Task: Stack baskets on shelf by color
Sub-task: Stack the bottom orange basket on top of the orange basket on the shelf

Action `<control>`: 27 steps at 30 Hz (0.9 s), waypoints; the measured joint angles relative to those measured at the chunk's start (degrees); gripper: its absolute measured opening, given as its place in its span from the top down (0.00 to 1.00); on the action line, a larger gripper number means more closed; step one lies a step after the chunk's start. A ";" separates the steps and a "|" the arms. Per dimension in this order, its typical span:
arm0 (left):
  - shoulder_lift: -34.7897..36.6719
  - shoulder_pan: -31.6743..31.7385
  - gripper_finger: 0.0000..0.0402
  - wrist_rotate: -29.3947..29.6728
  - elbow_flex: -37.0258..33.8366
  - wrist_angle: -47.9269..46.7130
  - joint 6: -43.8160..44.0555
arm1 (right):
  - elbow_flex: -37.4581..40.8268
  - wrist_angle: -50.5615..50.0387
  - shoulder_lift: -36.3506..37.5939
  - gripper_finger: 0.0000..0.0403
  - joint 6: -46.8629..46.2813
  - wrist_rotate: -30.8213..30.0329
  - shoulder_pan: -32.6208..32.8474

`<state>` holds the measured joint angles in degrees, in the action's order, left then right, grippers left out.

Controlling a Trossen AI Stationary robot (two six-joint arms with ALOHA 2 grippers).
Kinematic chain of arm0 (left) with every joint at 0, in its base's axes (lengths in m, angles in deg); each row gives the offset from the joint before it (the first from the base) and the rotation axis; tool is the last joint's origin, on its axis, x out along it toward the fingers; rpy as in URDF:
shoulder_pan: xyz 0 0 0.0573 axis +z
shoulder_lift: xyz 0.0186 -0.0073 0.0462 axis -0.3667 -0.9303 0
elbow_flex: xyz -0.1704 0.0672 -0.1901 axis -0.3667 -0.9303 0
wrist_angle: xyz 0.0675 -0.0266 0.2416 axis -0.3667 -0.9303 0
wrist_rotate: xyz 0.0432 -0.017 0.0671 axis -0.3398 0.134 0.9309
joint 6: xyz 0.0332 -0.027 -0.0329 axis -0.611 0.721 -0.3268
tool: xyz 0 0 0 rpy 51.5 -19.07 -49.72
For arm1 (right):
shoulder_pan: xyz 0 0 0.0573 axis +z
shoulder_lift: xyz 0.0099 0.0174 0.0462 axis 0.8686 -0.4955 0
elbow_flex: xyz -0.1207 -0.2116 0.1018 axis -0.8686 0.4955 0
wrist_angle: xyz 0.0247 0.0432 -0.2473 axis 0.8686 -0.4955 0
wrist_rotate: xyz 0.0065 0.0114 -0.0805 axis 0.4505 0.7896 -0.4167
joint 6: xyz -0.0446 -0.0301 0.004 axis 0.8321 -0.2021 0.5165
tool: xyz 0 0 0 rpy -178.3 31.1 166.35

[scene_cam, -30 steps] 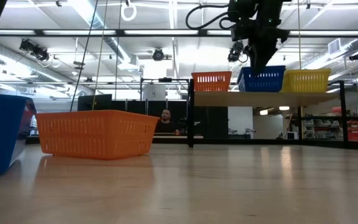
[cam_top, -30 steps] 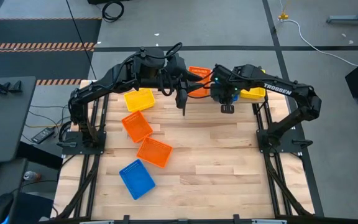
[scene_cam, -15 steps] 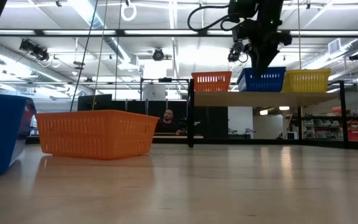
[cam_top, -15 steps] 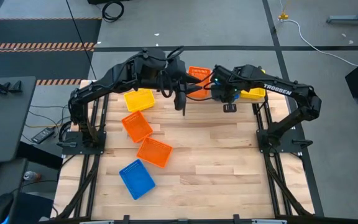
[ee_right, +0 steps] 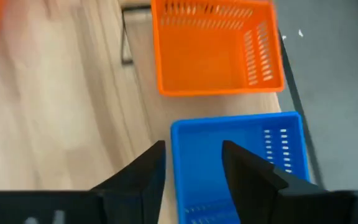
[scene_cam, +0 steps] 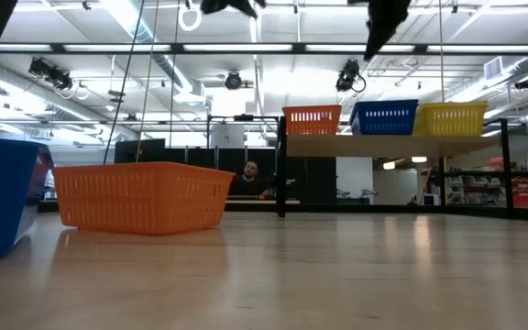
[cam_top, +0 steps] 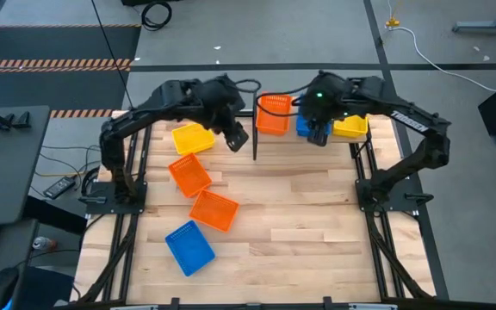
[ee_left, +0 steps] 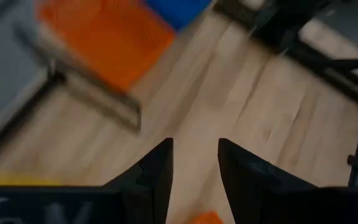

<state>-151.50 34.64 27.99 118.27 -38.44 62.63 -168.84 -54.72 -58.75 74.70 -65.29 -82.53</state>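
Both arms had drawn back from the shelf (cam_top: 313,138) since a moment before. Right hand (ee_right: 193,155) hovered over the shelved blue basket (ee_right: 238,158) — fingers apart, empty; left hand (ee_left: 194,162) likewise open, above the tabletop (cam_top: 300,215). Orange (cam_top: 273,114), blue and yellow (cam_top: 350,128) baskets sat on the shelf. Placing looked finished — next, I'd judge, fetching a loose orange basket (cam_top: 193,138).

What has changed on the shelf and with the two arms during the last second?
Both arms pulled back from the shelf: the left tool moved left, the right tool moved up, above the blue basket. Both are empty. The orange basket, yellow basket and the baskets on the table stayed.
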 joint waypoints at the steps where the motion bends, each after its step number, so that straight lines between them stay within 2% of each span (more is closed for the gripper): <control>1: -0.49 -0.50 0.67 0.25 0.00 -1.65 2.03 | -1.24 -0.42 0.18 0.58 -1.72 0.23 0.47; 4: -2.34 -3.14 0.67 2.32 0.00 -5.21 6.61 | -4.16 -1.87 0.87 0.54 -7.31 1.24 1.81; 8: -5.99 -6.39 0.64 2.38 0.00 -10.50 12.78 | -5.77 -3.83 2.00 0.52 -14.46 5.86 3.24; 11: -9.10 -8.70 0.59 -0.34 0.00 -13.19 17.40 | -5.77 -6.35 2.85 0.52 -18.60 9.39 4.02; 16: -14.33 -12.69 0.50 -5.73 0.00 -13.45 22.89 | -5.77 -10.81 4.49 0.53 -22.09 9.60 5.12; 23: -21.82 -16.88 0.39 -5.74 0.00 -13.47 23.44 | -5.77 -13.07 8.52 0.53 -27.86 10.23 6.66; 27: -24.27 -18.08 0.35 -2.23 -0.38 -13.41 20.93 | -5.77 -13.08 11.25 0.53 -30.76 9.76 7.22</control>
<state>-175.78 16.56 25.76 117.89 -51.85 83.57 -174.61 -67.80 -47.50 43.95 -55.53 -75.31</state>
